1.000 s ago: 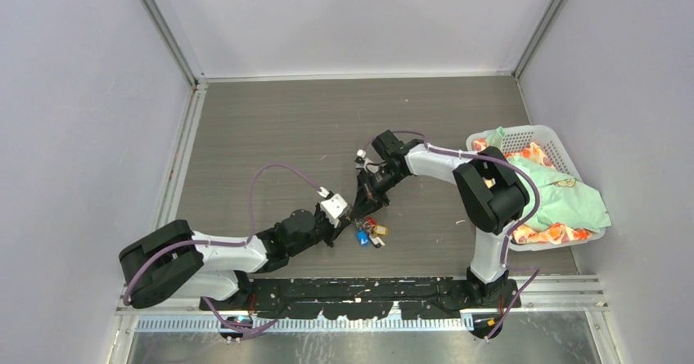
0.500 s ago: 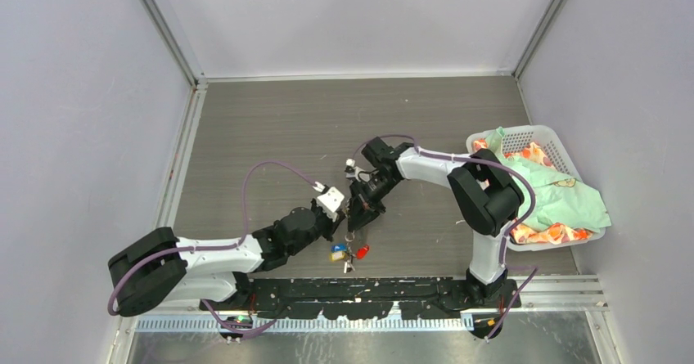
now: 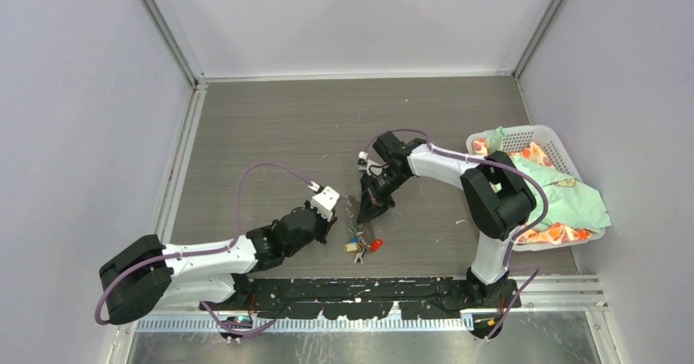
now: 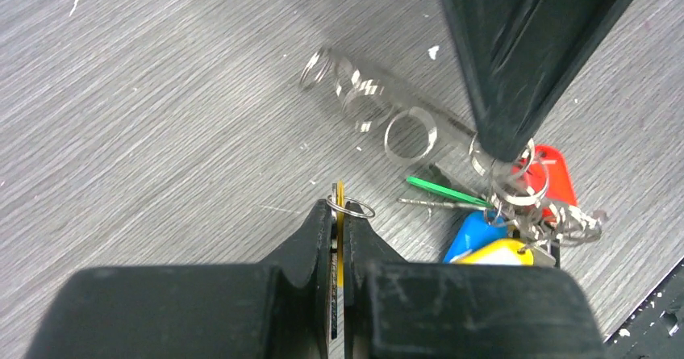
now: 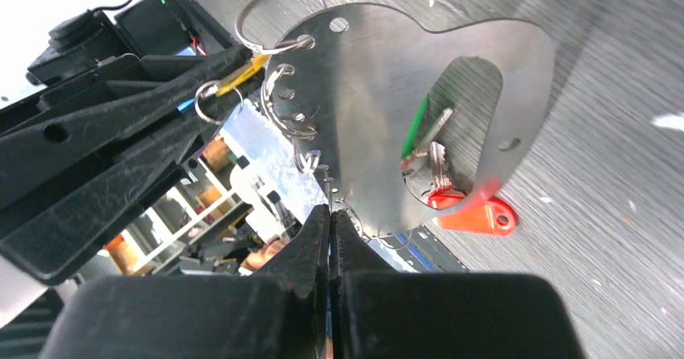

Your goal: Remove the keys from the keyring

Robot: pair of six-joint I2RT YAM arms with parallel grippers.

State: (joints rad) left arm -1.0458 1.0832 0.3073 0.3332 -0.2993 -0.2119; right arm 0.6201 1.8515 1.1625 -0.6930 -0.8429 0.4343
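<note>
Gripping: right tool (image 5: 331, 211) clamped on silvery holed keyring (image 5: 379, 77) | left tool (image 4: 339, 220) clamped on yellow key (image 4: 339, 191)

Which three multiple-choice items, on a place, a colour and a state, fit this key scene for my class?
1. Where is the white plastic lattice basket? A. grey table's right side B. its left side C. between the arm bases
2. The small metal key in the left pincer is: A. purple B. yellow C. white
3. The right pincer is: A. open B. shut on cloth C. shut on the flat silvery metal keyring plate
Answers: 1A, the top view shows it at the right; 2B, a yellow edge shows in its grip; 3C, it pinches the plate's edge.
</note>
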